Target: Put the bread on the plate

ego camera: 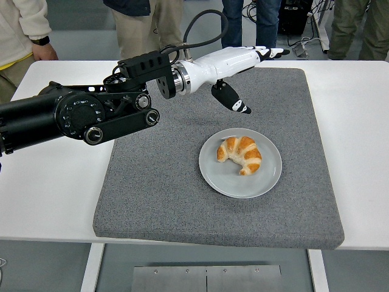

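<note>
table edge: white table [55, 201] nearest you, grey mat [158, 201] on top covering the middle
plate: grey plate [267, 182] on the mat, right of centre, well inside the mat's edges
plate contents: only the bread [242, 153], nothing else in it
bread: croissant, fully inside the rim, resting on the plate's left-centre part; I'd call the placement done
bread axis: long axis runs roughly left-up to right-down in the head view, tips curling toward you
left hand: left hand [234, 61] white, raised over the far part of the mat, fingers stretched out straight toward the right, thumb [231, 97] hanging down apart from them, holding nothing
key relation: bread lies nearer you and slightly right of the hand, clear gap between thumb tip and bread, no contact
left arm: black arm comes in from the left edge, angled up toward the far side
right arm: not in view, so the left is the only hand near the plate
next move, my read: you only need to pull the arm back left; path is over bare mat, so low risk of knocking the plate
far side: people [146, 24] standing along the far table edge, only legs and a sleeve visible, none reaching in
</note>
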Robot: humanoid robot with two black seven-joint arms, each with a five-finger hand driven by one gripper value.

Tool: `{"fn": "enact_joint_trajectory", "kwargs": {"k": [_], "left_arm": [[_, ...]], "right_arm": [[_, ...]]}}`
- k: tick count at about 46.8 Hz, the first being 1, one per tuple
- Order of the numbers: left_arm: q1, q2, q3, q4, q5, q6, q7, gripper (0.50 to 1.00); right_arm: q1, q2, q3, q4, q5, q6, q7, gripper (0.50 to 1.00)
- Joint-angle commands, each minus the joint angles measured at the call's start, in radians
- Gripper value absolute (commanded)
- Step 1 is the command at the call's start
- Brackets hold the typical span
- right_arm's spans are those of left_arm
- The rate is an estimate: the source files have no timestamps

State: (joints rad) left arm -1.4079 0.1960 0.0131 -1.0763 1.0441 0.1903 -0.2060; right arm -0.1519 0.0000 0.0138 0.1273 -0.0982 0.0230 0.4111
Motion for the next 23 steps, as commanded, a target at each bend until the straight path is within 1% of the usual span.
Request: {"fn": "enact_joint_trajectory", "kwargs": {"k": [1, 4, 9, 13, 23], "left_arm": [[0.004, 0.002, -0.036, 0.010, -0.100, 0.004, 0.003, 0.968], [0.006, 0.003, -0.051, 0.019, -0.166, 0.008, 0.003, 0.968], [0.004, 0.008, -0.064, 0.073, -0.236, 0.012, 0.003, 0.968], [0.007, 0.008, -0.102, 0.104, -0.309, 0.014, 0.005, 0.968], [0.023, 0.000, -0.185, 0.242, -0.516, 0.006, -0.009, 0.968]], "right_arm": [[0.002, 0.000, 0.000, 0.000, 0.000, 0.000, 0.000, 1.000], [0.000, 0.000, 0.000, 0.000, 0.000, 0.000, 0.000, 1.000], [0.000, 0.000, 0.000, 0.000, 0.000, 0.000, 0.000, 1.000], [0.000, 0.000, 0.000, 0.000, 0.000, 0.000, 0.000, 1.000], [0.000, 0.000, 0.000, 0.000, 0.000, 0.000, 0.000, 1.000]]}}
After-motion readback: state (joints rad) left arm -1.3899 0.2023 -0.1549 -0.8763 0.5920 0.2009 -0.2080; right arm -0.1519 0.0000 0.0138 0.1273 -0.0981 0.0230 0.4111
